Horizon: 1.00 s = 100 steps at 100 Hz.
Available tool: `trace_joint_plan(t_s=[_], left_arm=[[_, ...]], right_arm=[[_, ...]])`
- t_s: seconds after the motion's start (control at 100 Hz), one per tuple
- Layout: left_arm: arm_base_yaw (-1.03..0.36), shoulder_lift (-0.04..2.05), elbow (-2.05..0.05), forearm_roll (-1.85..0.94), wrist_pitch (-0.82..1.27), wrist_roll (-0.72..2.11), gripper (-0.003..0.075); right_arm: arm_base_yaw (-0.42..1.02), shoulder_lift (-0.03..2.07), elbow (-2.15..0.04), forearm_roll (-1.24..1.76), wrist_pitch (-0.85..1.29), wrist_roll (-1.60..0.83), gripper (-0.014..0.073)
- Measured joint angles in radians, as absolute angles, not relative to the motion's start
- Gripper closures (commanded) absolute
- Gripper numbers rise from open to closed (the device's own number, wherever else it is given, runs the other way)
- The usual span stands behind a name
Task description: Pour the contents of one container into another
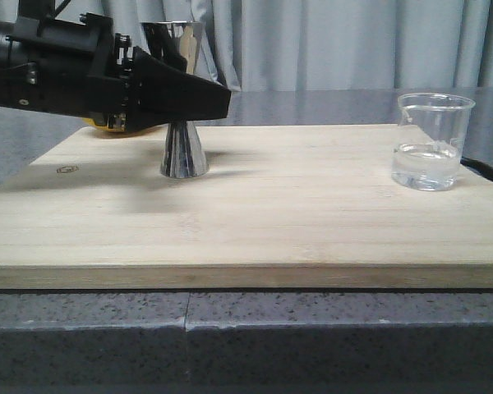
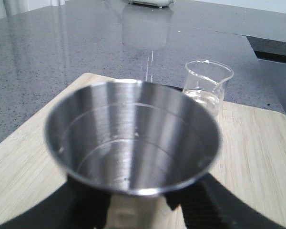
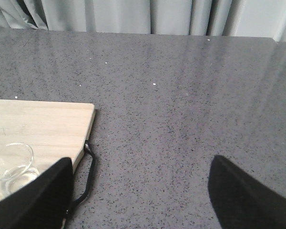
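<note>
Pale bamboo makes up the cutting board (image 1: 255,222) on the grey speckled countertop (image 3: 181,95). In the front view the steel jigger (image 1: 183,152) is seen upright on the board's left part, its waist hidden behind the black left gripper (image 1: 199,97), whose fingers are closing around it. The inside of its upper cup, shown bare only in the left wrist view (image 2: 133,143), is flanked by both black fingers (image 2: 214,200). The glass beaker (image 1: 431,141) stands well apart at the board's right end, with clear liquid in its lower part. The right gripper (image 3: 140,191) is seen only in the right wrist view, spread wide over the countertop beside the board's corner, holding nothing; a black cable (image 3: 88,176) lies there.
</note>
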State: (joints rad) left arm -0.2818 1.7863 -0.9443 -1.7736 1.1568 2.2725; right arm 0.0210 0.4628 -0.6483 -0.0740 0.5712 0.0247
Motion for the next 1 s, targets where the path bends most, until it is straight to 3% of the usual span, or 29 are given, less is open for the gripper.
trace_joint_plan(t_s=[1.0], left_arm=[[-0.282,1.786,-1.031,-1.772,1.155,2.185,0.0493]], right_arm=[[0.021,0.463,-0.648,-0.074,0.573,0.025,0.0061]])
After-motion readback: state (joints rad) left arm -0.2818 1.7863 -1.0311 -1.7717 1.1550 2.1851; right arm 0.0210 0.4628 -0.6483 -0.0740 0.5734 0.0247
